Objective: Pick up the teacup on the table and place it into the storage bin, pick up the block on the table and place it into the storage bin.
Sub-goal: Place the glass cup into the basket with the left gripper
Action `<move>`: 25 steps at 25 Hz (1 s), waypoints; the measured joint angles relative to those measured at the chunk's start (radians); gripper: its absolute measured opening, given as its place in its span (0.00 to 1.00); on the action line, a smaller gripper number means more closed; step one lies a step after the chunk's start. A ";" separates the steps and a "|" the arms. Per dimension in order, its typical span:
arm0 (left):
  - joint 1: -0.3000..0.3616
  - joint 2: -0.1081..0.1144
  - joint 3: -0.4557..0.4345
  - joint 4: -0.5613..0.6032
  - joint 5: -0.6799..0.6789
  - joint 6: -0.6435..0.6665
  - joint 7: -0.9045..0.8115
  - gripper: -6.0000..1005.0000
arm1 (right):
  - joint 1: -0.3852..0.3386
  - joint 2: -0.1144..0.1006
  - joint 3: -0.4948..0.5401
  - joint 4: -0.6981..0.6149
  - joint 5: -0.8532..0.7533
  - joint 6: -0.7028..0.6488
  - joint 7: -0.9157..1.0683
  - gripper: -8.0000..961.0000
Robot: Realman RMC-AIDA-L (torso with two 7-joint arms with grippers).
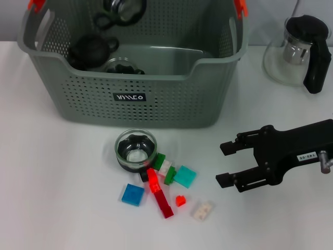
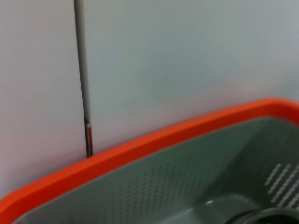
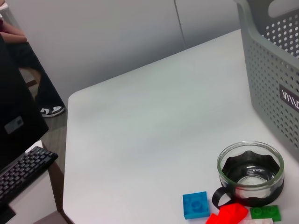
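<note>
I saw my right gripper released, low over the table, beside scattered blocks. The glass teacup stood touching them, before the storage bin. My left gripper stayed unseen.

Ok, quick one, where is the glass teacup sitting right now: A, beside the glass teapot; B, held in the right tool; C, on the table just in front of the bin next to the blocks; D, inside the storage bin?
C: the teacup stands on the white table in front of the storage bin, touching the pile of blocks, while the open right tool hovers apart from it, empty.
</note>
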 joint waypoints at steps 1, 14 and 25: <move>-0.001 -0.004 0.014 -0.008 0.008 -0.017 -0.007 0.05 | 0.001 0.000 0.000 0.003 0.000 0.000 -0.004 0.86; -0.040 -0.035 0.059 -0.108 0.040 -0.120 -0.026 0.05 | 0.025 -0.007 0.003 0.050 -0.001 0.001 -0.038 0.86; -0.041 -0.050 0.067 -0.120 0.043 -0.128 -0.029 0.05 | 0.048 -0.005 0.003 0.054 -0.031 -0.001 -0.056 0.86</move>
